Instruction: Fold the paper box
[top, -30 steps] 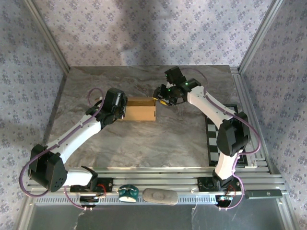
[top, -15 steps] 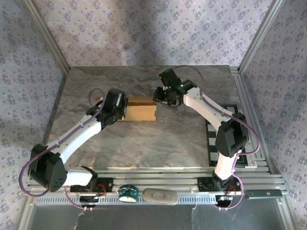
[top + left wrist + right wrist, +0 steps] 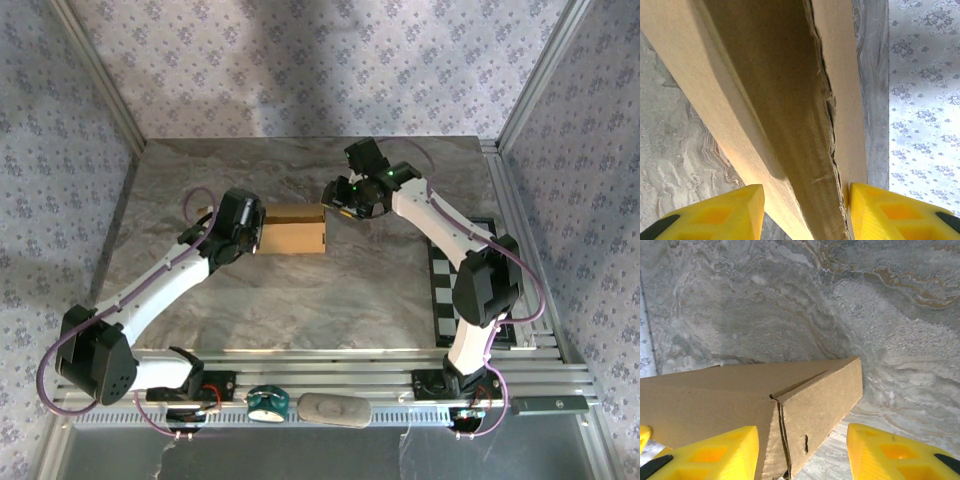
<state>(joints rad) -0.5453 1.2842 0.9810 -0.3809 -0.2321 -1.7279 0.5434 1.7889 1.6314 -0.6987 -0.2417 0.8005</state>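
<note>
The paper box (image 3: 295, 236) is a shallow tan cardboard box lying on the marble table (image 3: 300, 300), a little left of centre. My left gripper (image 3: 257, 230) is at its left end. In the left wrist view both yellow fingers (image 3: 715, 215) straddle a raised cardboard wall of the paper box (image 3: 790, 100), but the left gripper (image 3: 805, 188) is not shut on it. My right gripper (image 3: 333, 203) hovers at the box's far right corner. In the right wrist view the right gripper (image 3: 802, 429) is open, straddling a corner of the paper box (image 3: 740, 390) with bare table beside its right finger (image 3: 890, 455).
A black-and-white checkered board (image 3: 440, 290) lies along the table's right edge beside the right arm. On the front rail sit a teal object (image 3: 268, 402) and a grey oblong (image 3: 335, 409). Metal frame posts and patterned walls close in the table.
The right gripper swung left over the box corner, then came back right, and its jaws opened wider. The left gripper and the box stayed almost still.
</note>
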